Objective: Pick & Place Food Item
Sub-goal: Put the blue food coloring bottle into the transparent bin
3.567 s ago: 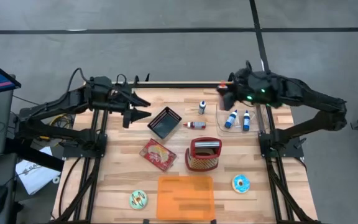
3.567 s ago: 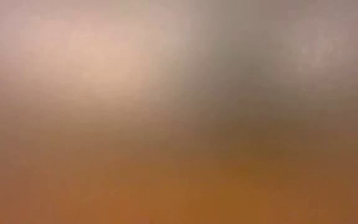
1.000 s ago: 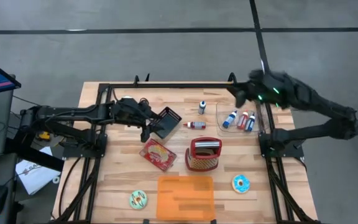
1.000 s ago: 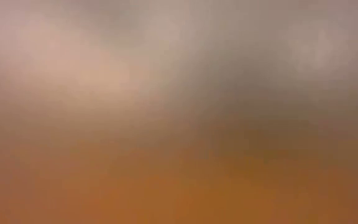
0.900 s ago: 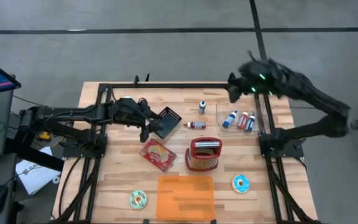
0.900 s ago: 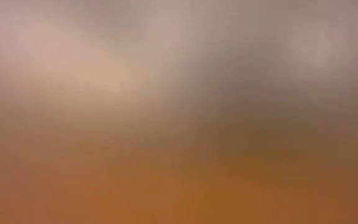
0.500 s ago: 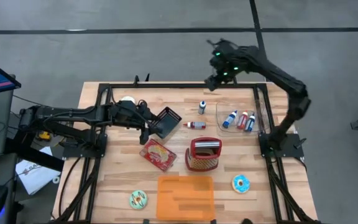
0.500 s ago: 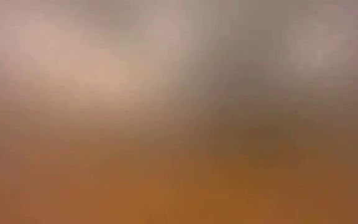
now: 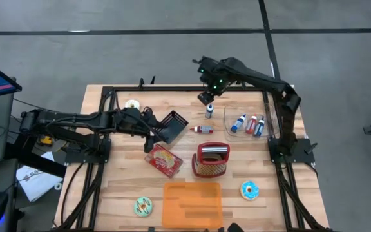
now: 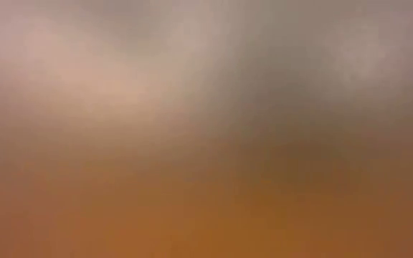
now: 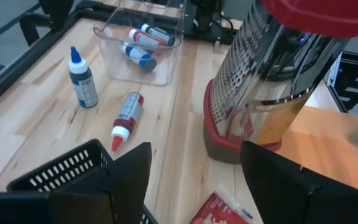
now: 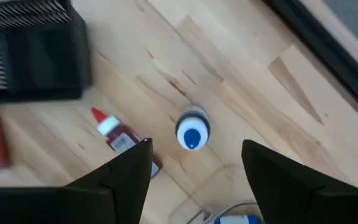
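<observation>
Food items lie on the wooden table: a red snack packet (image 9: 165,160), a green donut (image 9: 143,206), a blue donut (image 9: 249,189) and a pale donut (image 9: 132,104). My left gripper (image 9: 152,134) stands open at the left corner of a black mesh basket (image 9: 171,125), above the packet's far side; the left wrist view shows the packet's corner (image 11: 222,208) below the fingers. My right gripper (image 9: 206,98) is open and points down over an upright blue-capped bottle (image 12: 192,132). No gripper holds anything.
A red-capped bottle (image 9: 203,129) lies beside the basket. A clear tub (image 9: 267,122) at the far right holds three bottles. A red-and-steel grater (image 9: 211,159) stands mid-table, an orange board (image 9: 192,204) lies at the near edge. The low view shows only blur.
My right gripper has swung from the table's far right corner toward the left along the far edge, sunk, and tipped from nearly level to pointing down over the blue-capped bottle. A red bottle has joined the two blue ones in the clear tub; nothing else on the table has moved.
</observation>
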Controlling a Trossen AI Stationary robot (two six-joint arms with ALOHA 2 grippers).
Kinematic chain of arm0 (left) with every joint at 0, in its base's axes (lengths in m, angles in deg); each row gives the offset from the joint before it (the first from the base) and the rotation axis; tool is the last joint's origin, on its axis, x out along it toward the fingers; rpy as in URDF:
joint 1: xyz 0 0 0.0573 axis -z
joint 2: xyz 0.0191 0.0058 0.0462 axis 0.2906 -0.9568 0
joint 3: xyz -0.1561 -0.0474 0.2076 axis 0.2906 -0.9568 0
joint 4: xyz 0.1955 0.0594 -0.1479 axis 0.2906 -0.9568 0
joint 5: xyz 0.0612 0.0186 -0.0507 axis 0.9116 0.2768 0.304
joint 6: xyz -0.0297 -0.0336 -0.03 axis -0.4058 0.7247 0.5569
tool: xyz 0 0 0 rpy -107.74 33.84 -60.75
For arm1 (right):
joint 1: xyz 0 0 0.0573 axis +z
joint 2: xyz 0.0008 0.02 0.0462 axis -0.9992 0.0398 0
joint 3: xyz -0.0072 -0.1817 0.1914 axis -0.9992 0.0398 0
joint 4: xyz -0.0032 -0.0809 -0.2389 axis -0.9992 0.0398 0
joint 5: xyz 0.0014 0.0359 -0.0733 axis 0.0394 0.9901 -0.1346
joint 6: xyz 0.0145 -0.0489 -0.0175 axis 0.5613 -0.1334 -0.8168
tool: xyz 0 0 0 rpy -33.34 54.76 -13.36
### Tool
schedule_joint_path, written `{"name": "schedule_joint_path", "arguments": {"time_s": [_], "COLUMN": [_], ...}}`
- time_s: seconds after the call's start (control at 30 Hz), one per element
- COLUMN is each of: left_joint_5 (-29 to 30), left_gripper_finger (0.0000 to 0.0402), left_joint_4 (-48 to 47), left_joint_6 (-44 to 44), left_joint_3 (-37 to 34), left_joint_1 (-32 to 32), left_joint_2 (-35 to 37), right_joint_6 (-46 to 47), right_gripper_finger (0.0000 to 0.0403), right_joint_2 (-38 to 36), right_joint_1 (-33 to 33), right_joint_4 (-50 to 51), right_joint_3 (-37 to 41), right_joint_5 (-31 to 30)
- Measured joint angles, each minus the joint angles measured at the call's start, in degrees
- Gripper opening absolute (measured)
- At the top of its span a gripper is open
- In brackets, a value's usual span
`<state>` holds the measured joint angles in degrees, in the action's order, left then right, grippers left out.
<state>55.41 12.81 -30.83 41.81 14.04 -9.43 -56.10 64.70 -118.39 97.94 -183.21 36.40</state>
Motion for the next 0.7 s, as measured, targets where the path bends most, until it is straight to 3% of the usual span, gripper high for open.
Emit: {"name": "schedule_joint_path", "arguments": {"time_s": [0.3, 0.47, 0.7], "left_joint_5": [-0.73, -1.61, -2.08], "left_gripper_finger": [0.0242, 0.0243, 0.0242], "left_joint_4": [0.84, 0.94, 1.08], "left_joint_6": [0.88, 1.21, 1.47], "left_joint_3": [-0.14, -0.14, -0.17], "left_joint_1": [0.00, 0.00, 0.00], "left_joint_2": [0.00, 0.00, 0.28], "right_joint_6": [1.48, 1.18, 0.88], "right_gripper_finger": [0.0240, 0.0240, 0.0240], "right_joint_2": [4.18, 5.37, 5.42], "right_joint_1": [3.18, 3.64, 2.33], "right_joint_4": [1.20, 1.61, 1.49], "right_joint_3": [-0.01, 0.01, 0.01], "right_joint_5": [-2.15, -6.31, -5.02]}}
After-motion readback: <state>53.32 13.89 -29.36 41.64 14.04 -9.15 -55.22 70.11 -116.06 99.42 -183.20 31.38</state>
